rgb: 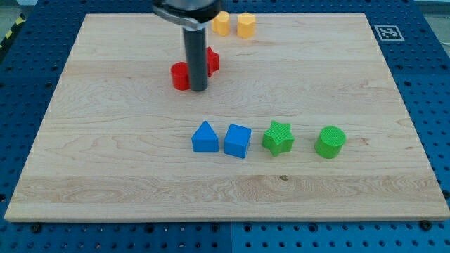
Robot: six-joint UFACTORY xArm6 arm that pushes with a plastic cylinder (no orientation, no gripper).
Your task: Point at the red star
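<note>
The red star (211, 60) lies near the view's top, left of centre, partly hidden behind my rod. A red round block (180, 76) lies just left and below it. My tip (198, 89) rests on the board between the two red blocks, touching or nearly touching the round one's right side and just below-left of the star.
Two yellow blocks (221, 23) (245, 25) sit at the board's top edge. A row lies lower: a blue triangular block (204, 137), a blue cube (238, 140), a green star (278, 138) and a green cylinder (330, 142). The wooden board (105, 154) lies on a blue pegboard.
</note>
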